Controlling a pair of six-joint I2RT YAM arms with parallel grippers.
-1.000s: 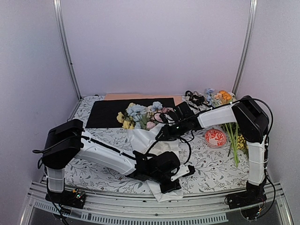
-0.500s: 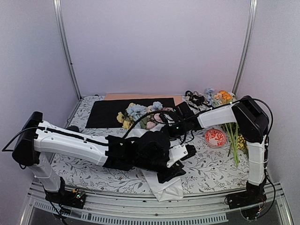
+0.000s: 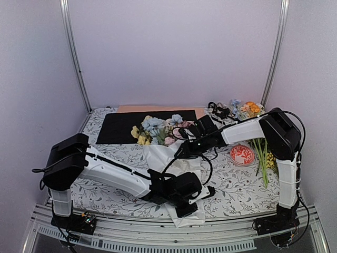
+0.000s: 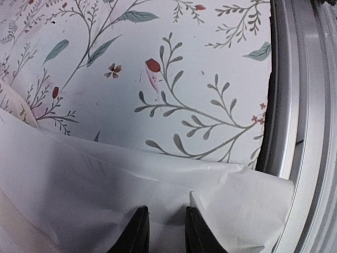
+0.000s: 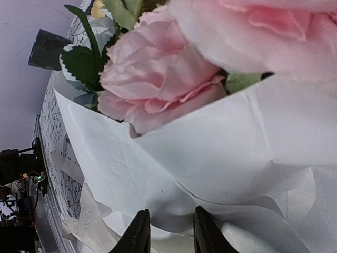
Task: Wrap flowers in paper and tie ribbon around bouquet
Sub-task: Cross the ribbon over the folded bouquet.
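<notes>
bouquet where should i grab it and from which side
Probably the gathered paper just below the flowers, from above, pinching across the bouquet: it lies flat, flowers toward the back, and the cone narrows below them.

Enclosure has a plain pale lilac back wall (image 3: 174,52) and matching side walls (image 3: 31,79), with two metal uprights (image 3: 73,58) standing at the rear corners. The bench (image 3: 237,184) is covered by a white cloth (image 4: 184,79) printed with grey-green leafy sprigs and small red flowers. A ridged metal rail (image 3: 158,240) runs along its near edge; lighting is even and soft.
</notes>
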